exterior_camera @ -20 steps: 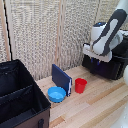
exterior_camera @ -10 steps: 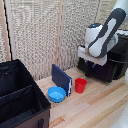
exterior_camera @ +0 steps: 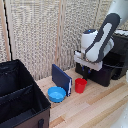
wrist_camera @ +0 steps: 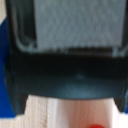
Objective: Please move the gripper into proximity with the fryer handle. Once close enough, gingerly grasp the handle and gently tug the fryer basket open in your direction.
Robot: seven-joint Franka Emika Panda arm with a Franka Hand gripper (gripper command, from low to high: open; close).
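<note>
The black air fryer stands at the exterior view's right. Its fryer basket sticks out toward the left. My gripper, a white-grey block on the white arm, hangs right over the basket's front end, its fingers lost against the black. In the wrist view the fryer basket fills the frame, with grey mesh showing inside it. Blue fingertips sit at opposite edges of that view, far apart, with the basket's handle between them. The fryer handle cannot be made out in the exterior view.
A red cup stands on the wooden table just in front of the basket. A dark blue panel and a blue bowl lie further left. A large black divided bin fills the left corner. A slatted screen backs the scene.
The arm has swung toward the exterior view's left and dropped lower. The black front of the fryer now reaches farther left, nearer the red cup.
</note>
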